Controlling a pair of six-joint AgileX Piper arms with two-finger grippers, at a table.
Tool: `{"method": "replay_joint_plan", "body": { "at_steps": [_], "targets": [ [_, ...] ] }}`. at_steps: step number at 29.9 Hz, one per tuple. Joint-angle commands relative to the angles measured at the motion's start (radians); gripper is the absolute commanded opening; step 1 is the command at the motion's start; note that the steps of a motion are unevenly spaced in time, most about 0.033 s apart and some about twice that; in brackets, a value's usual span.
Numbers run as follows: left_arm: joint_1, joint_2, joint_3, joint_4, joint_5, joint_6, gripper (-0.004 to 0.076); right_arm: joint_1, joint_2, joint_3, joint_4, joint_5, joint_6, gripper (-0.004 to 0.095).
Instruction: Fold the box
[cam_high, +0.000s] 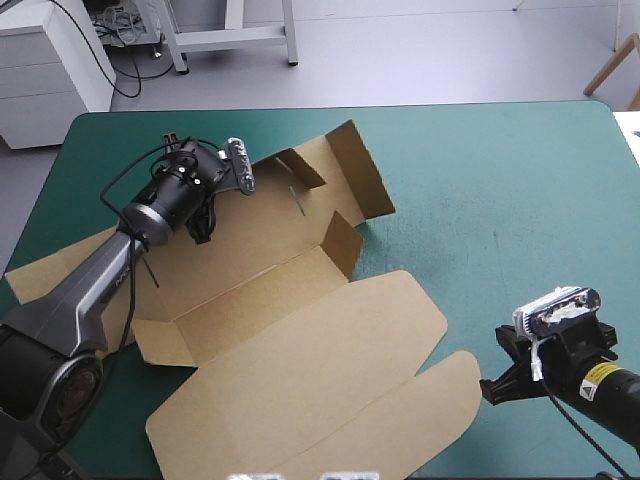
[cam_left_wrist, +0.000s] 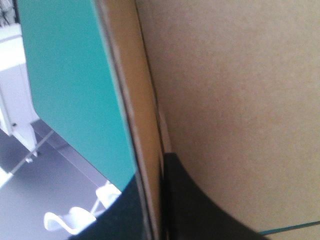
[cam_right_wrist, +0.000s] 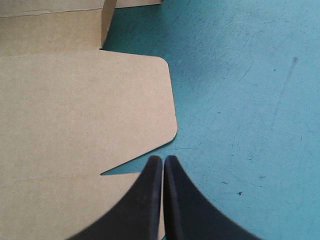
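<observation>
1. The table (cam_high: 500, 180), under its teal-green cover, is bare along its right side.
2. The box (cam_high: 290, 330) lies on the table's left and middle part. Its lid is flat toward the near edge, and a long wall and the far flaps stand raised.
3. The left gripper (cam_high: 200, 228) is at the far left part of the box. In its wrist view a raised sheet of brown board runs edge-on between the black fingers (cam_left_wrist: 200, 210), which are clamped on it.
4. The right gripper (cam_right_wrist: 163, 160) is low at the lid's right rim, beside the notch between two rounded flaps. Its fingers are pressed together in one point and hold nothing.
</observation>
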Motion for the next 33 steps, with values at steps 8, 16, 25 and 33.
{"method": "replay_joint_plan", "body": {
  "at_steps": [8,16,25,33],
  "targets": [
    [-0.231,-0.083,0.042,0.225,-0.238,-0.13,-0.001,-0.009,0.002,-0.028,-0.001,-0.054,-0.006,-0.0004],
    [-0.372,-0.214,0.265,0.459,-0.341,-0.319,-0.001,-0.009,0.002,-0.028,0.003,-0.054,-0.006,-0.0004],
    [-0.51,-0.332,0.503,0.85,-0.352,-0.678,-0.001,-0.009,0.002,-0.028,0.009,-0.054,-0.003,-0.0004],
    [-0.561,-0.331,0.599,0.997,-0.295,-0.862,-0.001,-0.009,0.002,-0.028,0.009,-0.054,0.001,-0.0004]
  ]
}}
